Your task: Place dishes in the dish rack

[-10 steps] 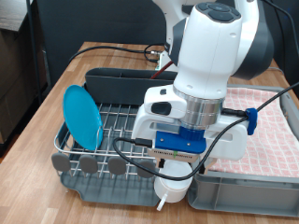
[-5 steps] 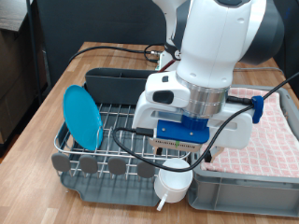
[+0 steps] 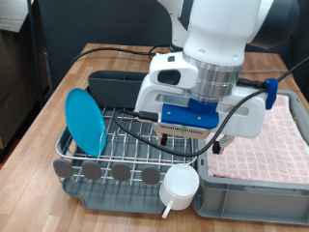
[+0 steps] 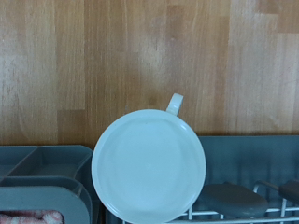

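While racked, mug below tool, apart

Setting: a robotics lab or test bench arranged as a kitchen mock-up. Indicators: a white industrial arm with exposed black cables stands over a wooden tabletop. Household props sit on it: a dish rack, a light-blue plate, a white mug and a grey crate lined with pink checked cloth.
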### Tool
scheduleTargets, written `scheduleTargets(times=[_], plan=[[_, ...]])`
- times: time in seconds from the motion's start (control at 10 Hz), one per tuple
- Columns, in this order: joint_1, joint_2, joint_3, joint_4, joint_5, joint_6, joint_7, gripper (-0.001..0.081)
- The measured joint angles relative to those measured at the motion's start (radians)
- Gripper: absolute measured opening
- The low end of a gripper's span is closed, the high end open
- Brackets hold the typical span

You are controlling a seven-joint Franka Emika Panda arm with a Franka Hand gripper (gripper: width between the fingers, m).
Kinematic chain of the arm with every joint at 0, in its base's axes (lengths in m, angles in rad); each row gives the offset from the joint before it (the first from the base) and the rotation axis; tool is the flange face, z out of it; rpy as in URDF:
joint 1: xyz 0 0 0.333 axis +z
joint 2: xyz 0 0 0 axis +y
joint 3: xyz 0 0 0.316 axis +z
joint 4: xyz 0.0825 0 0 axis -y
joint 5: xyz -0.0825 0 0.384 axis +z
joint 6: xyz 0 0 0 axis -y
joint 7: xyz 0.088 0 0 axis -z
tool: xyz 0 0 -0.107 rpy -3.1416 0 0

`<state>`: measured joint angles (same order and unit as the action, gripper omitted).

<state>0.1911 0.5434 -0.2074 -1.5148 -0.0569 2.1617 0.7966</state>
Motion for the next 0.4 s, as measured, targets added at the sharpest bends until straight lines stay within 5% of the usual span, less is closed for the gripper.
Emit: scheduleTargets(times=[0.4], plan=[[0.010,-0.041,-0.009,0.024,-0.033,-0.058,0.001,0.0803]])
